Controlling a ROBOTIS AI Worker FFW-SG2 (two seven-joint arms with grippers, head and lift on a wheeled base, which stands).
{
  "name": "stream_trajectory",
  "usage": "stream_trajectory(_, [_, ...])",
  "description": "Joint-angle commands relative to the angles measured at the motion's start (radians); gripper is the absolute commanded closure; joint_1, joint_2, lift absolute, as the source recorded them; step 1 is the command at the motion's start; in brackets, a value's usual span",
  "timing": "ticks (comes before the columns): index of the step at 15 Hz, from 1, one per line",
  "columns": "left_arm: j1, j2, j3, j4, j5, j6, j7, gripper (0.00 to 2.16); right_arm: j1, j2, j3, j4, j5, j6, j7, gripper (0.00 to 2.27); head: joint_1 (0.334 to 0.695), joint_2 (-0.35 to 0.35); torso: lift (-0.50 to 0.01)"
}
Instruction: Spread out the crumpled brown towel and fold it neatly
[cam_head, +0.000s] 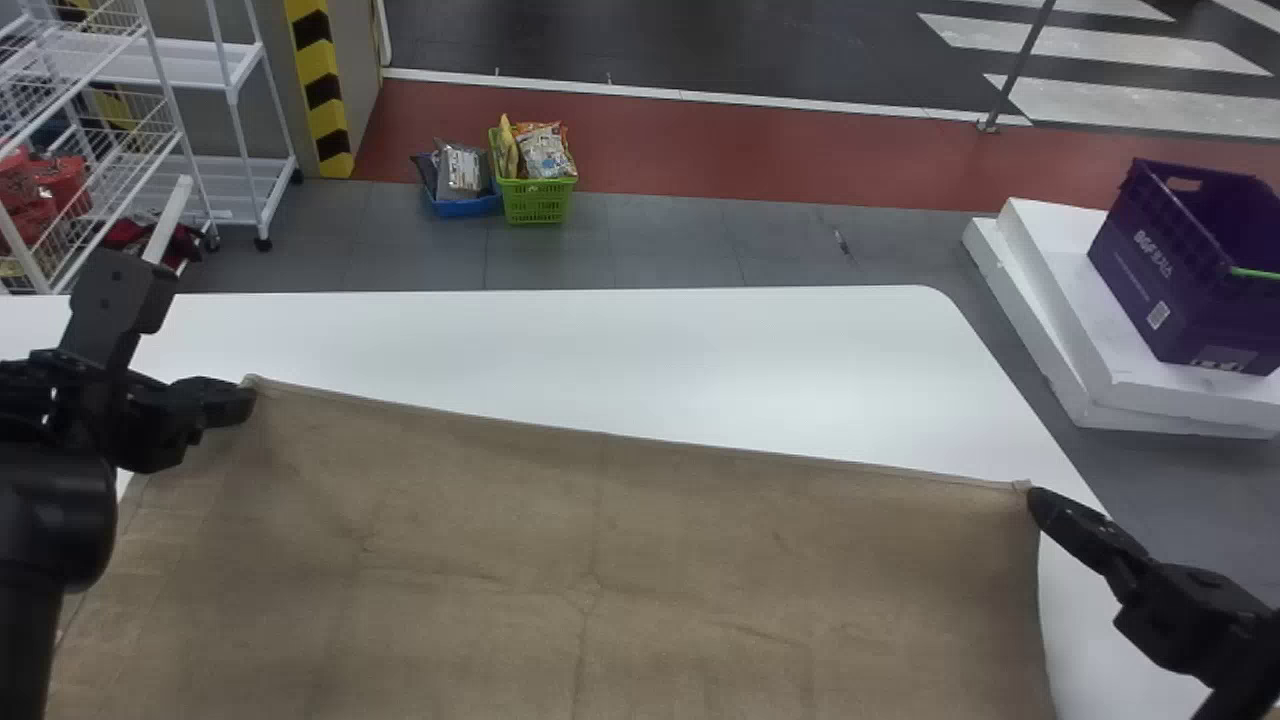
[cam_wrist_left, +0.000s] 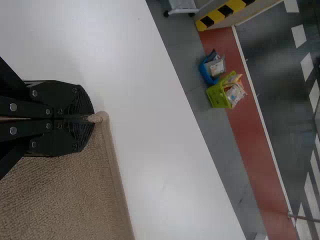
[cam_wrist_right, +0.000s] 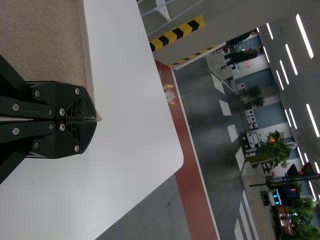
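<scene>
"Where's the brown towel (cam_head: 620, 560) from where you're standing?"

"Right in front of me, spread wide across the lower left and middle of the frame, over the white counter (cam_head: 600, 340). It's opened out, with a few shallow creases near the middle."

"And what has hold of it?"

"Both arms. The left end effector (cam_head: 243, 402), at the left of the frame, is closed tight on one corner, its tips pinched together with a small nub of cloth between them."

"The other one too?"

"Yes, the right end effector (cam_head: 1037, 497), toward the lower right, is closed as well, with just the very tip of the opposite corner in its grip. The hemmed edge runs nearly straight between the two, sloping down to the right."

"Anything behind?"

"A green basket (cam_head: 537, 203) and a blue basket (cam_head: 467, 207) side by side on the floor, upper middle, both with packets in them. There's a white rack (cam_head: 170, 60) at upper left, and a purple crate (cam_head: 1150, 280) on white slabs (cam_head: 1090, 350) at upper right."
</scene>
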Motion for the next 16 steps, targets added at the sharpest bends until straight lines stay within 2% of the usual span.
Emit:
stream_trajectory(1, [0.049, 0.003, 0.043, -0.057, 0.049, -0.028, -0.004, 1.29, 0.022, 0.002, 0.002, -0.036, 0.010, 0.000, 0.042, 1.17, 0.695, -0.136, -0.128])
stream_trajectory(4, [0.108, 0.003, 0.108, -0.114, 0.104, -0.080, -0.020, 1.29, 0.046, 0.002, 0.016, -0.075, 0.034, 0.010, 0.094, 1.17, 0.695, -0.107, -0.128])
stream_trajectory(9, [0.189, 0.004, 0.191, -0.226, 0.197, -0.102, -0.059, 1.29, 0.063, 0.005, 0.042, -0.121, 0.066, 0.016, 0.134, 1.17, 0.695, -0.046, -0.128])
stream_trajectory(16, [0.313, 0.004, 0.276, -0.355, 0.304, -0.142, -0.096, 1.28, 0.121, 0.008, 0.042, -0.207, 0.091, 0.068, 0.286, 1.17, 0.695, 0.025, -0.128])
